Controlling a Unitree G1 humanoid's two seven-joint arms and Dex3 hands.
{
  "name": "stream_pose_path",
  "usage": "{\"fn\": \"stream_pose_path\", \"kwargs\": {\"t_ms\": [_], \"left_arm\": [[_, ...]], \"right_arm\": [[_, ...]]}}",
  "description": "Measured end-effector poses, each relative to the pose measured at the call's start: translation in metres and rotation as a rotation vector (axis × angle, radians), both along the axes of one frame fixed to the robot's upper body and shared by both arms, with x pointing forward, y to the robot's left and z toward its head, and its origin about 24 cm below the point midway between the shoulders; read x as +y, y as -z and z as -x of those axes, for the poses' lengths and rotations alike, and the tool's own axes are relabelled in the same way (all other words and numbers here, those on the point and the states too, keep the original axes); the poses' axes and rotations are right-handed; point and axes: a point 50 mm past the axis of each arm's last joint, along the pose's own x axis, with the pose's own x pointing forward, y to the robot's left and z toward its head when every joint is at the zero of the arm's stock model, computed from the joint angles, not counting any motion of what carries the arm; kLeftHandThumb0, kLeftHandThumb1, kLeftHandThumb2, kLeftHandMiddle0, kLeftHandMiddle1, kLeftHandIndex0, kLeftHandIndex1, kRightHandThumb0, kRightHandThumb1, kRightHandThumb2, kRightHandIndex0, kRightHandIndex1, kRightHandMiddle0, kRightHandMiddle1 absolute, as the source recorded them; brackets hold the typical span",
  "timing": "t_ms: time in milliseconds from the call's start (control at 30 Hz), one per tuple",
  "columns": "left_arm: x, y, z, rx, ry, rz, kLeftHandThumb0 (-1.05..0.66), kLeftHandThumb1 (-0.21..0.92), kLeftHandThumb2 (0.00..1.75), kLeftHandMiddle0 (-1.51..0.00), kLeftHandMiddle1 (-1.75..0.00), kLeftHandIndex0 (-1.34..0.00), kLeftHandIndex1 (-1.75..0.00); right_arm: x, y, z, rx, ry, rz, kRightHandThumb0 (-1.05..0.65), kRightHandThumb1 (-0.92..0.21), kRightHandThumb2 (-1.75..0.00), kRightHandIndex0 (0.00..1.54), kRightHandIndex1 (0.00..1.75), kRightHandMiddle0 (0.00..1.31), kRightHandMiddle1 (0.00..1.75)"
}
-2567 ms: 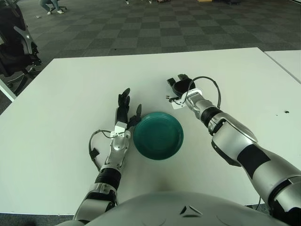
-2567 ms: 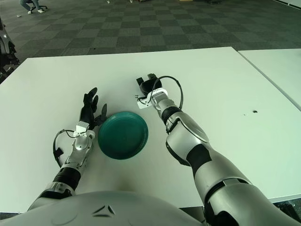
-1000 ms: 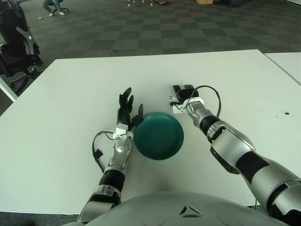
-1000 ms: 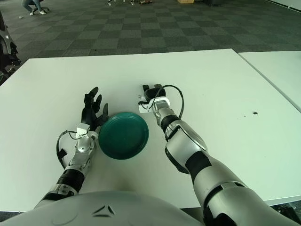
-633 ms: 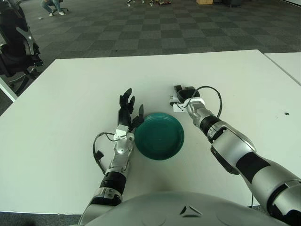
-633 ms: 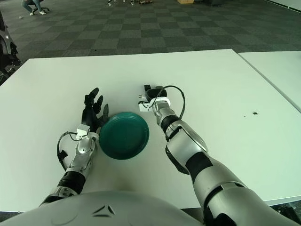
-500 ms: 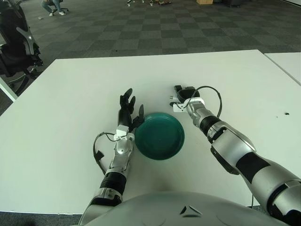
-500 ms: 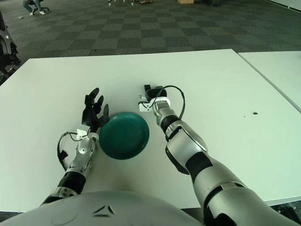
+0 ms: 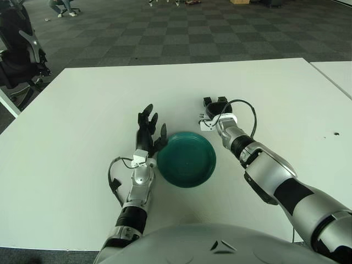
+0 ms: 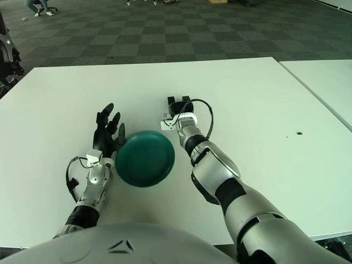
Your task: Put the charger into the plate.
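Note:
A teal plate (image 9: 186, 159) lies on the white table (image 9: 82, 110) in front of me. My right hand (image 9: 215, 108) is just beyond the plate's far right rim, low over the table. Its fingers are curled around a small dark thing that I take for the charger (image 9: 216, 109), most of it hidden by the fingers. A white block (image 9: 205, 125) sits at that wrist, with a black cable (image 9: 248, 113) looping off it. My left hand (image 9: 147, 127) stands upright with fingers spread, empty, against the plate's left rim.
A second white table (image 9: 336, 70) stands at the far right. A black chair (image 9: 19, 49) is off the table's far left corner. A small dark spot (image 9: 336, 132) marks the table at the right. The table's front edge is close to my body.
My right hand has come a little nearer to me and the plate, its fingers closing. The left hand has stayed beside the plate with fingers spread. The plate has not moved.

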Motion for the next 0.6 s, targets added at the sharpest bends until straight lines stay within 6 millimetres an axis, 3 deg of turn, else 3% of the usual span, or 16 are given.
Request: {"fn": "stream_pose_path", "kwargs": {"t_ms": [100,267,600], "left_arm": [[0.0021,0.0002,0.0011,-0.002,-0.010,0.008,-0.72,0.92,0.82,-0.43,-0.14,0.00,-0.69],[0.0038,-0.0001,0.0039,-0.003,-0.021,0.017,-0.74,0.92,0.80,-0.27,-0.48,0.00,-0.72],[0.0053,0.0003,0.0091,0.006,-0.036,0.022,-0.74,0.92,0.80,-0.21,-0.59,0.00,-0.74]], "right_arm": [[0.0017,-0.0006,0.0002,-0.010,0.000,-0.006,-0.43,-0.49,-1.09,0.91,1.75,0.48,1.74],[0.0042,-0.0016,0.0006,-0.026,0.010,-0.022,-0.42,-0.51,-1.07,0.98,1.75,0.46,1.75],[0.0020,-0.0021,-0.0001,-0.030,0.036,-0.036,-0.43,-0.48,-1.11,1.02,1.75,0.49,1.75]]}}
